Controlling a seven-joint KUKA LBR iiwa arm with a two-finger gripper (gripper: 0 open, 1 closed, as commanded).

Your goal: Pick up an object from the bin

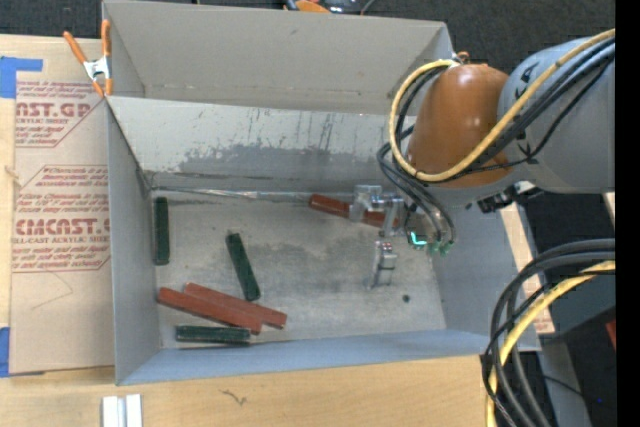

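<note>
Grey metal bin (270, 55), looks pre-grasp: jaws, gap unreadable, near reddish-brown flat stick (333, 206); centring and lowering needed next.

Soft, even light is falling from above, brightening the back wall of the bin (270, 55) while its floor is lying duller. A pale sheen is showing on the orange cover (455, 115); the sticks (222, 307) are casting faint shadows.

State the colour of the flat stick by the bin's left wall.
Dark green; the flat stick shows best in the camera view.
</note>
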